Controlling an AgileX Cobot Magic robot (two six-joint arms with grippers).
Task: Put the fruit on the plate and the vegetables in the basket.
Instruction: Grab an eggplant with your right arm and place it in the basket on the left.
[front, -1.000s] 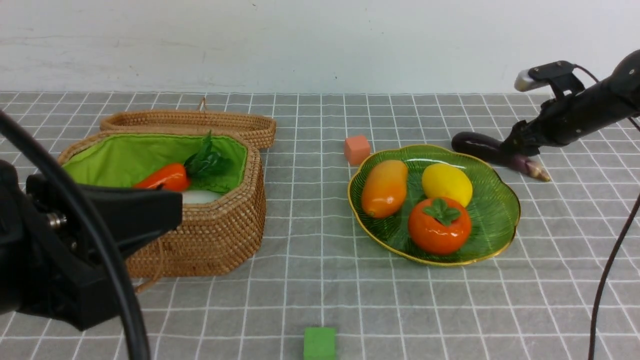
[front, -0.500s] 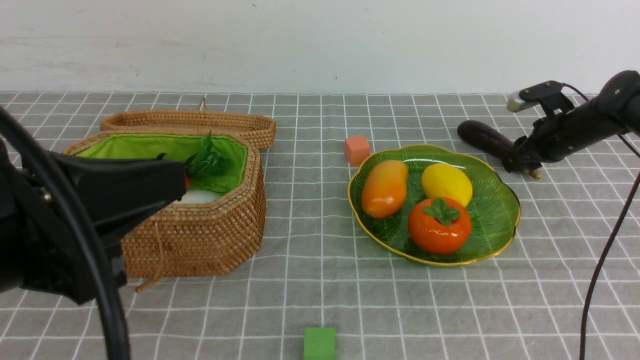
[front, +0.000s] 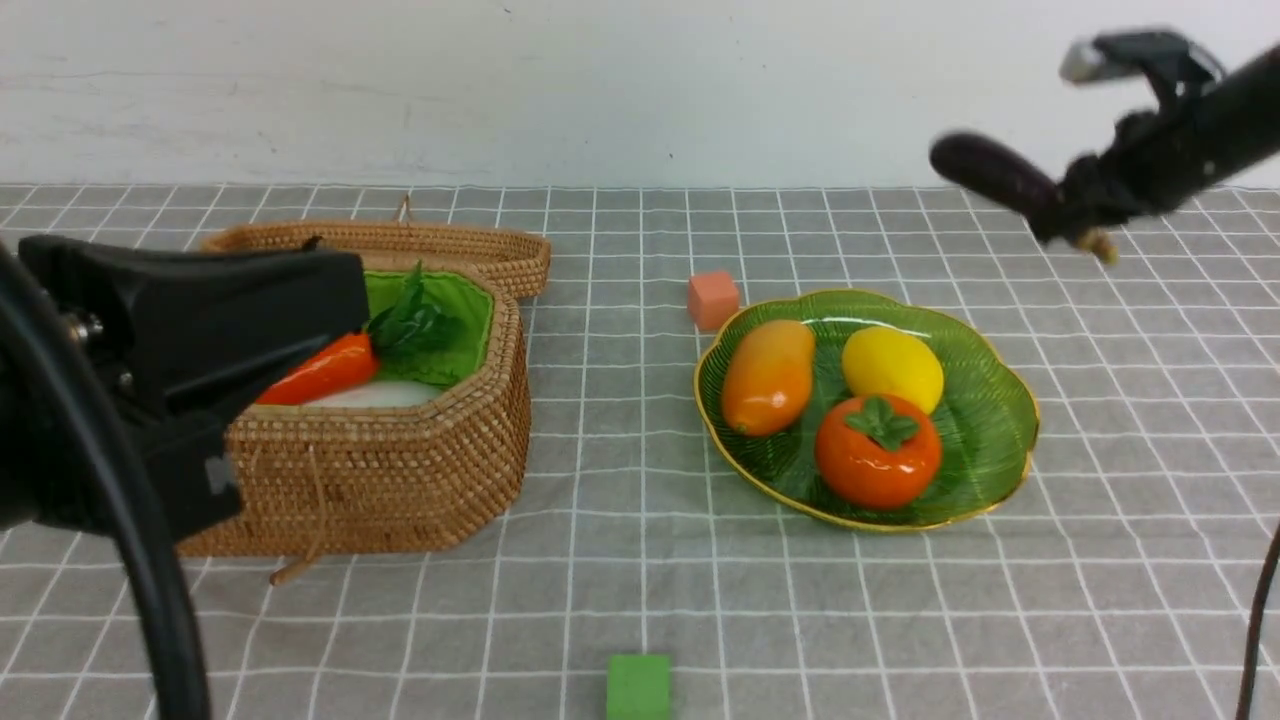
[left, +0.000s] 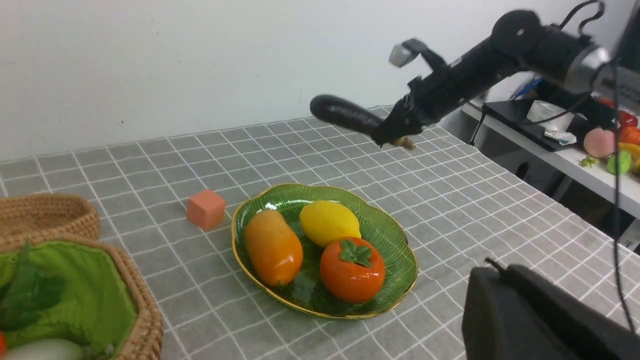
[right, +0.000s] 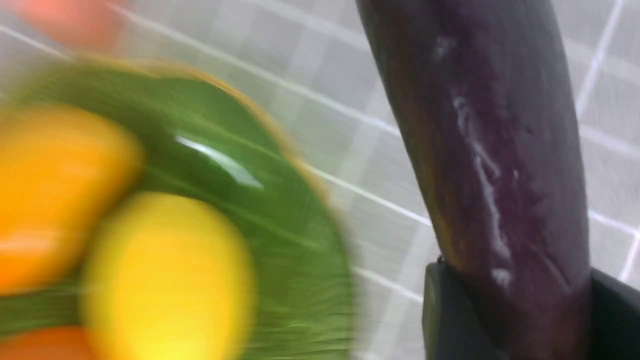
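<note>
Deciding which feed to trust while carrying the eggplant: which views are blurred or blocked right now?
Right wrist view: plate and lemon smeared by motion, eggplant fairly sharp. Front view: right claw and eggplant slightly blurred; the dark left arm hides part of the basket. Left wrist view: plate sharp, with glare on its rim.

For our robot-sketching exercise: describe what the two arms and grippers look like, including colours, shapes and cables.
Both are matte black. The left gripper is chunky and angular, with a silver bolt and a thick black cable looping past. The right gripper ends a slim tubular arm with a silver-grey band; a small grey-tipped part tops it, and thin cables trail.
</note>
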